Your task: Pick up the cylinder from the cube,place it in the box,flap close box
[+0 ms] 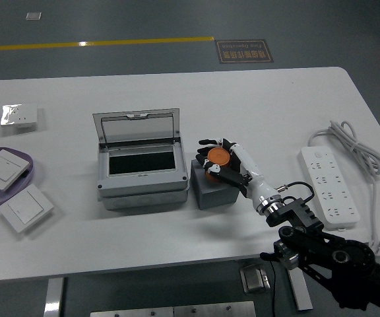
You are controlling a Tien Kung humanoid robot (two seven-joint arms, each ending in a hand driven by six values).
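Reaching in from about 5 o'clock, the right hand [224,164] is curling its fingers [208,143] around the orange cylinder [218,157]. The cylinder is still sitting on top of the gray cube [211,190], near the middle of the white table [177,244], so I think the pick-up is only just starting. Nothing is lifted yet.

Just beside the cube, at 9 o'clock from it, the gray box [142,179] is waiting with its clear flap [137,127] standing open. It looks empty inside. Putting the cylinder in and shutting the flap are both still left.

Over at 9 o'clock, some white wall switches [25,208] and a purple plate [30,160] are lying. At 3 o'clock a white power strip [330,183] is lying. The left hand is not showing.
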